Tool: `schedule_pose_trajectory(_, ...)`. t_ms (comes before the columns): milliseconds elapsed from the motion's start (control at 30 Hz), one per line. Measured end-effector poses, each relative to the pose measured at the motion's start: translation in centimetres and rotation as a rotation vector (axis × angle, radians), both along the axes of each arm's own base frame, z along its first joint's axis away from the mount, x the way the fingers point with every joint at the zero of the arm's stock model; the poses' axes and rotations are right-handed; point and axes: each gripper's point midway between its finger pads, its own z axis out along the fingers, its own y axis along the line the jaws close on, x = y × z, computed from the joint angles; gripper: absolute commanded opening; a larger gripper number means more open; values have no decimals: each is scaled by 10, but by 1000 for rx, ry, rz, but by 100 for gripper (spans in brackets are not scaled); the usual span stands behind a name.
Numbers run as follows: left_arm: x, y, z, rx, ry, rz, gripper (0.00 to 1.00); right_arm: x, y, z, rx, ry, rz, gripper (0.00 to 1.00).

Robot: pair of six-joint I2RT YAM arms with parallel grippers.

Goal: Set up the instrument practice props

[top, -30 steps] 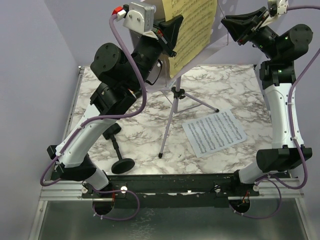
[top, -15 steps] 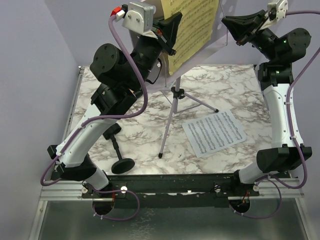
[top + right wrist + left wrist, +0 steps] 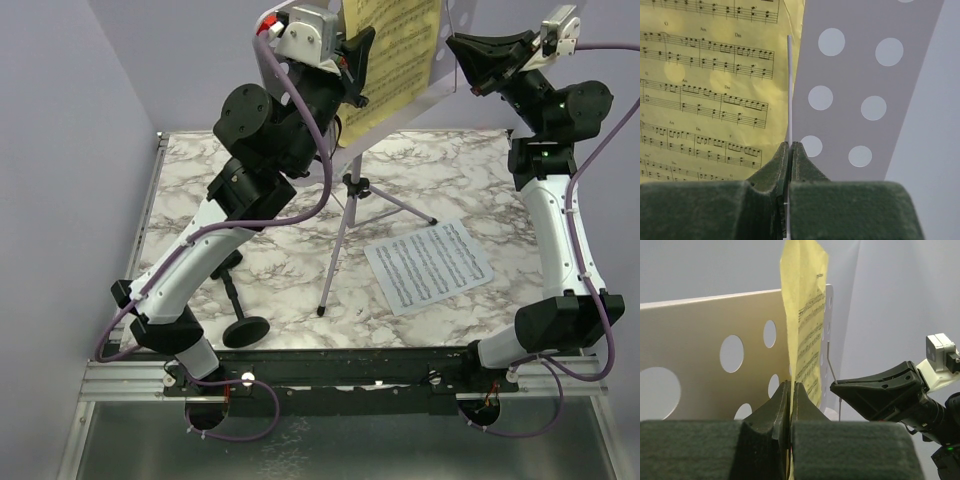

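The music stand (image 3: 340,235) stands mid-counter (image 3: 470,170), its desk cut off at the top of the overhead view. I count two pages: one yellow page (image 3: 400,50) on the desk and one white page (image 3: 428,265) flat on the counter, right of the tripod. The wrist views show the grips. My left claw (image 3: 791,387) pinches the yellow page's edge, and my right claw (image 3: 790,147) is closed on a thin white wire (image 3: 789,90) beside it. The black mic stand (image 3: 240,310) lies at left, partly hidden by the left arm.
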Motion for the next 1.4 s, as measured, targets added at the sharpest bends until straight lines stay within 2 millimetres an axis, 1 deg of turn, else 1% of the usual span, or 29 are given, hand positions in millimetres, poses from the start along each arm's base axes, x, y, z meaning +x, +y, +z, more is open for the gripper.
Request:
schedule_pose_trajectory(267, 9, -12, 0, -1, -12, 5, 0, -4, 2, 3, 30, 16, 29, 0)
schedule_pose_trajectory(367, 14, -19, 3, -5, -26, 7, 0, -4, 2, 3, 35, 20, 34, 0)
schedule_pose_trajectory(467, 20, -28, 3, 4, -37, 12, 0, -4, 2, 3, 35, 21, 36, 0)
schedule_pose_trajectory(633, 32, -48, -11, 54, -46, 9, 0, -5, 2, 3, 34, 21, 36, 1)
schedule_pose_trajectory(733, 35, -56, -15, 72, -57, 3, 0, -5, 3, 2, 30, 21, 39, 0)
schedule_pose_trajectory(900, 38, -65, -13, 101, -101, 5, 0, -5, 3, 2, 29, 21, 41, 0)
schedule_pose_trajectory(1167, 35, -69, -3, 142, -188, 16, 0, -5, 3, 2, 28, 21, 42, 0)
schedule_pose_trajectory(1400, 36, -80, -7, 207, -243, 13, 0, -6, 4, 1, 25, 21, 45, 1)
